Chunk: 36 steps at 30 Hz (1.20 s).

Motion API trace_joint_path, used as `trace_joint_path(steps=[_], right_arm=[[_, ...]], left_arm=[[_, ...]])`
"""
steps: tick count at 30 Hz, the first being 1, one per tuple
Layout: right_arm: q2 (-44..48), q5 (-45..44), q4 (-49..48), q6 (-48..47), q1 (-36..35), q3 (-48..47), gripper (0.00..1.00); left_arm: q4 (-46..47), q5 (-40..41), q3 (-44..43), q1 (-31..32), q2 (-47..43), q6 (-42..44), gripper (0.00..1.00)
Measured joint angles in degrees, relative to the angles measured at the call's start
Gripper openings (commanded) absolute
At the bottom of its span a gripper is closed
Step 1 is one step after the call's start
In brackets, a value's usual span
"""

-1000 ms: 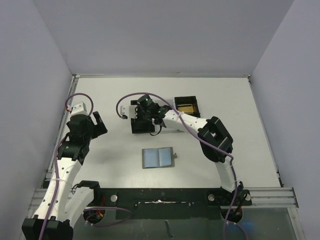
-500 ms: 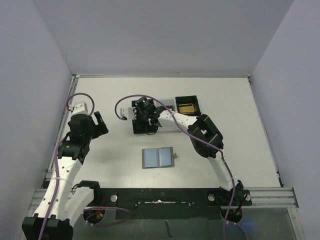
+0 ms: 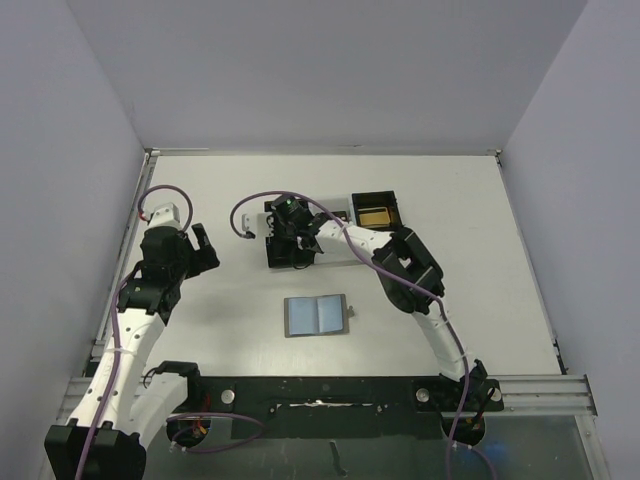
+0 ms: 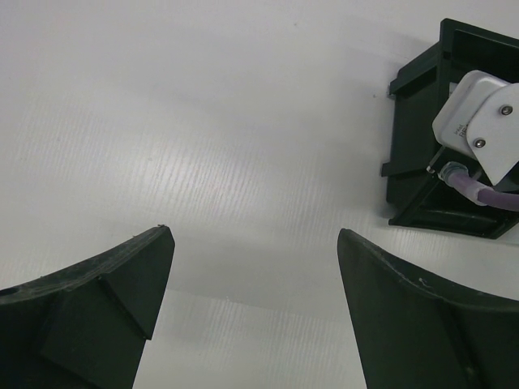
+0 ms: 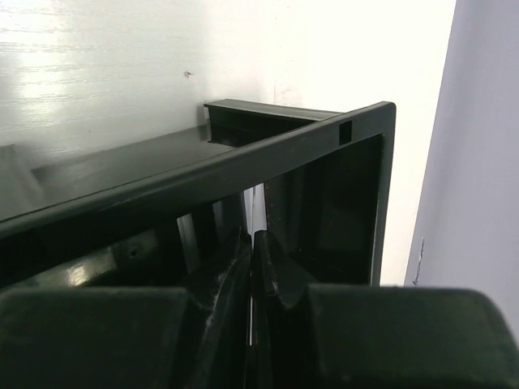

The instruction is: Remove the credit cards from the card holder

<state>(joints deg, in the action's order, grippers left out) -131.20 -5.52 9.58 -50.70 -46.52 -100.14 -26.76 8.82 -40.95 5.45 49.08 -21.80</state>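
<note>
Where pale lilac walls (image 3: 330, 70) enclose the white ribbed tabletop (image 3: 480, 250), the left gripper (image 4: 253, 233) stands wide apart and the right gripper (image 5: 253, 237) is pinched closed at the black plastic tray (image 5: 308, 138).

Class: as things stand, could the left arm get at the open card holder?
Probably yes: the left gripper stands open, and only bare table lies between it and the card holder.

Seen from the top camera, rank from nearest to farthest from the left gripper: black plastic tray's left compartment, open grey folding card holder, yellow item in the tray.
From the left gripper:
1. Black plastic tray's left compartment, to its right.
2. Open grey folding card holder, right and nearer the bases.
3. Yellow item, in the tray's right compartment.
</note>
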Motion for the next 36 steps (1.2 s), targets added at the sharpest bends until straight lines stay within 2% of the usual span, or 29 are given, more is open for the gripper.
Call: trace_joint_path(steps=[6,13,21,36], right_arm=[[-1.79,-1.16,0.02,-0.42,0.26,-1.14,0.2],[-2.21,-0.92,-0.52,0.13,0.74,-1.53,0.48],[-2.05,0.52,-0.28,2.56,1.03,-2.32,0.66],[3.43,2.25,2.32,5.68,1.01,-2.16,0.74]], left_arm=[[0.0,-0.17,0.0,0.0,0.37,0.02,0.83],[0.0,-0.68,0.0,-0.02,0.68,0.0,0.83],[-0.02,-1.25,0.04,-0.02,0.74,0.0,0.82],[-0.02,-2.27,0.09,-0.02,1.73,-0.02,0.82]])
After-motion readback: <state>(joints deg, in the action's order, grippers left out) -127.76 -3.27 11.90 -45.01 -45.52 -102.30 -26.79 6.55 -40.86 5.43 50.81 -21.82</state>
